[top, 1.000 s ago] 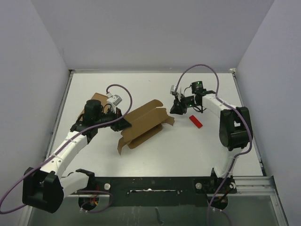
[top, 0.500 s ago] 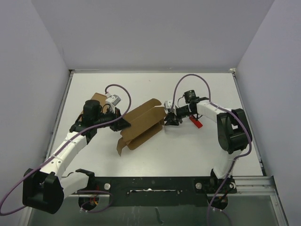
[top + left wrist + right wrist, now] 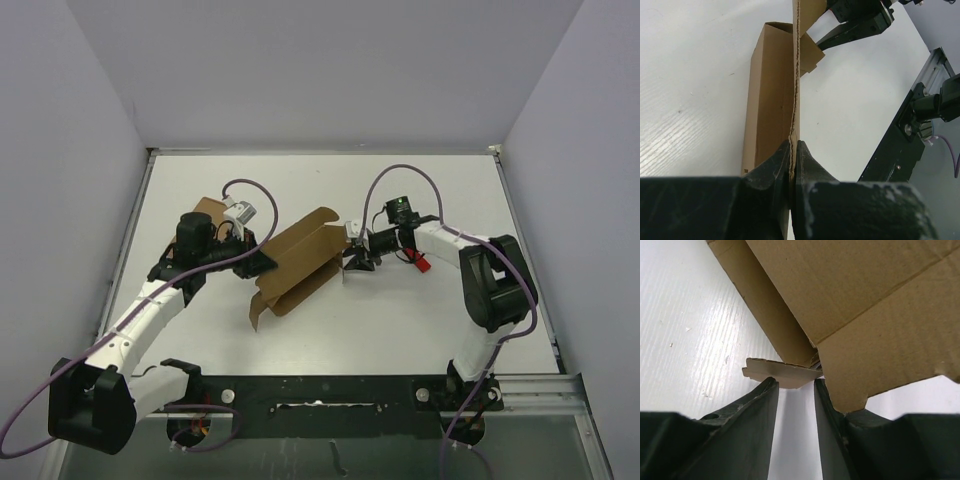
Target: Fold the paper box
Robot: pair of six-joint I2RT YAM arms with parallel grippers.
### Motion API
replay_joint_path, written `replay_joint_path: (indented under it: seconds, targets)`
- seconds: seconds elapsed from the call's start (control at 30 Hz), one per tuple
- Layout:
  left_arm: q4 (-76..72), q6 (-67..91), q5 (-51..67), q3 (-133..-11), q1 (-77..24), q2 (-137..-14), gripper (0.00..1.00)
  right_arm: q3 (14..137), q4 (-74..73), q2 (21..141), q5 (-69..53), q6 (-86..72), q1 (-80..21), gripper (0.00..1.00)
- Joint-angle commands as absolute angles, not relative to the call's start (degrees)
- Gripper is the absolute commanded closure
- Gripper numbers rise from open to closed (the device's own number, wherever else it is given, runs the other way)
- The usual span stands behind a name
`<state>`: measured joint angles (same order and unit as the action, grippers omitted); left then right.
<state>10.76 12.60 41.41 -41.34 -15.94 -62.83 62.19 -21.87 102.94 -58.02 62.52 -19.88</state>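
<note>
The left fingers (image 3: pixel 771 172) are pinched shut on the raw top edge of an upright wall of the paper box (image 3: pixel 771 95). The corrugated edge runs straight out from between them. The right fingers (image 3: pixel 757 405) stand a narrow way apart with nothing clamped. A small end tab (image 3: pixel 782 372) lies across the gap just at their tips, and whether it touches them cannot be told. A larger flap (image 3: pixel 890 355) overhangs that tab.

In the top view the box is a half-formed open trough lying aslant in the middle of the counter (image 3: pixel 330 190), with the left fingers at its near-left end and the right fingers at its right end. A small red block (image 3: pixel 422 262) lies beside the right wrist. A flatter cardboard rectangle (image 3: pixel 208 212) lies partly under the left arm.

The step in hand looks like closing the right end. To do it well, the left hold should keep the wall upright and steady while the right fingers take only the small tab, close to its crease. They should then turn it inward along the score line before the big flap comes down. A grab that catches both layers would likely crumple the end or drag the box across the counter.
</note>
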Motion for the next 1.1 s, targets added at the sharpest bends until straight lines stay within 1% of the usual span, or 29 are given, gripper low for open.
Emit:
replay_joint_path:
  seconds: [0.0,0.1,0.3,0.43,0.57,0.77,0.93,1.07]
  targets:
    - [9.10,12.09,42.80,-40.86,-15.53,-61.69,1.00,59.26,-10.68,99.36,-57.36,56.50,-20.75,0.62]
    - [9.00,12.56,43.11,-40.78,-15.32,-62.08,1.00,58.01,-6.94,99.63,-56.43,53.34,-20.80,0.57]
    - [8.89,13.28,43.16,-40.64,-14.64,-62.73,1.00,57.32,-1.02,101.03,-50.98,50.51,-23.58,0.55]
    - [8.67,13.99,43.24,-40.44,-13.81,-63.08,1.00,56.76,1.93,101.46,-50.29,49.86,-24.19,0.55]
    - [8.13,15.03,43.61,-40.30,-12.59,-63.64,1.00,56.80,3.45,102.39,-51.45,49.70,-24.25,0.56]
    - [6.01,17.23,46.02,-39.74,-9.73,-64.69,1.00,58.84,5.14,104.70,-52.22,48.21,-24.34,0.64]
    - [4.34,19.16,48.25,-39.04,-7.10,-65.60,1.00,60.32,5.05,106.18,-52.50,48.00,-24.13,0.64]
    - [2.63,21.00,50.76,-38.67,-4.76,-66.79,1.00,60.59,6.60,106.76,-52.81,47.04,-24.00,0.62]
